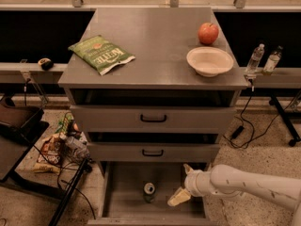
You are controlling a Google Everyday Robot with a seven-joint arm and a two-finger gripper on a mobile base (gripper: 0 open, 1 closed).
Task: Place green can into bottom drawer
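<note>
The green can (149, 191) stands upright on the flat grey floor of the bottom drawer (127, 206), which is pulled out; its silver top faces up. My gripper (183, 183) is over the right part of the drawer, to the right of the can and apart from it. Its two cream fingers are spread wide, one pointing up near the middle drawer's lower edge, the other (178, 197) down toward the drawer floor. It holds nothing. My white arm (249, 185) comes in from the lower right.
On the cabinet top lie a flat green chip bag (101, 54), a red apple (208, 33) and a white bowl (209, 60). The two upper drawers (153, 118) are shut. Cables and clutter (59, 147) lie on the floor at left; two bottles (262, 60) stand at right.
</note>
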